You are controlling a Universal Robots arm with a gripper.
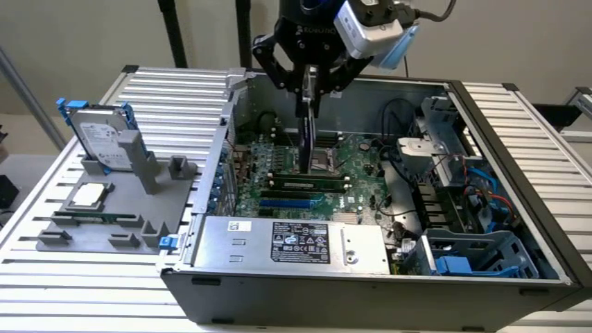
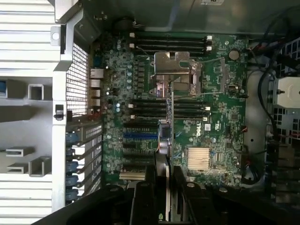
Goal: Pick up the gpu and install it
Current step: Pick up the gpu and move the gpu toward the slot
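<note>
The gpu hangs upright and edge-on from my gripper, which is shut on its top edge. It is over the green motherboard inside the open computer case, with its lower end just above the memory sticks. In the wrist view the gpu appears as a thin vertical edge running out from between my gripper's black fingers, across the motherboard's black slots and near the blue slots.
A grey fixture tray sits at the exterior view's left, holding a hard drive in a blue-edged frame and a small square silver chip. The power supply fills the case's front. Cables and a blue drive cage crowd the right.
</note>
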